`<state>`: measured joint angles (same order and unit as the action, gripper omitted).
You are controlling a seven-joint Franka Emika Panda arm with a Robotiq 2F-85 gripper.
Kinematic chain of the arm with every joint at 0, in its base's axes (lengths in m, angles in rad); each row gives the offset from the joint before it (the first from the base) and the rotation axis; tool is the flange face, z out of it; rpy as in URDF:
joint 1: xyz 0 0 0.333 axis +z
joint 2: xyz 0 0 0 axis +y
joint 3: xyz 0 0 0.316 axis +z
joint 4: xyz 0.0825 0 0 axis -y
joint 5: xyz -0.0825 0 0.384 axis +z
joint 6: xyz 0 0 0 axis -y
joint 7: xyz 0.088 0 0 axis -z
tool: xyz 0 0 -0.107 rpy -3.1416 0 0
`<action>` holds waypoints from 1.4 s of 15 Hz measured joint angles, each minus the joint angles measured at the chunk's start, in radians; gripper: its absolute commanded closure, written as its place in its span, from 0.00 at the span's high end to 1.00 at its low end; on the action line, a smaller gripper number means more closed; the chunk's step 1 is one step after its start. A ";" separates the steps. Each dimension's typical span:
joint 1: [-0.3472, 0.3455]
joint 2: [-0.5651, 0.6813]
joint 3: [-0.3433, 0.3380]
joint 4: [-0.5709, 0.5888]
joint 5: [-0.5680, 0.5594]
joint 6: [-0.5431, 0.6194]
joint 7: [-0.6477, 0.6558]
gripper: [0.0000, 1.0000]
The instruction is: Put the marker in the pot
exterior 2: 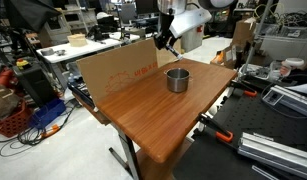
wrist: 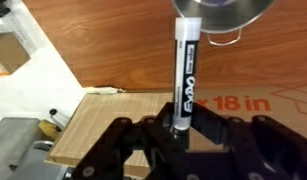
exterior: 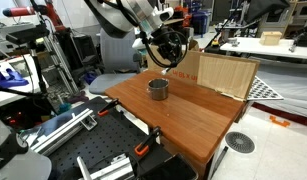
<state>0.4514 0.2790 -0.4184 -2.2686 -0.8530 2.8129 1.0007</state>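
The marker point(wrist: 183, 75) is a white pen with black lettering and a light far end. In the wrist view it stands between my gripper's fingers point(wrist: 180, 128), which are shut on its lower end. Its light tip points at the grey metal pot point(wrist: 221, 14) at the top of that view. In both exterior views the pot point(exterior: 158, 89) point(exterior 2: 177, 79) stands on the wooden table and my gripper point(exterior: 169, 52) point(exterior 2: 166, 38) hangs in the air above and just behind it. The marker is small but can be made out there.
A large cardboard sheet point(exterior: 221, 72) point(exterior 2: 115, 68) stands upright along the back edge of the wooden table point(exterior: 193, 120) point(exterior 2: 153, 115). Metal rails and clamps point(exterior: 103, 160) lie beside the table. Lab benches and equipment surround it.
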 measured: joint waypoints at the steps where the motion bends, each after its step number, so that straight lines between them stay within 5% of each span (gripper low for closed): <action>1: 0.007 0.000 0.000 -0.005 -0.020 0.003 0.023 0.06; 21: 0.036 0.048 -0.001 -0.040 -0.436 0.054 0.367 0.06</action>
<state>0.4874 0.3268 -0.4195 -2.3087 -1.2885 2.8673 1.3673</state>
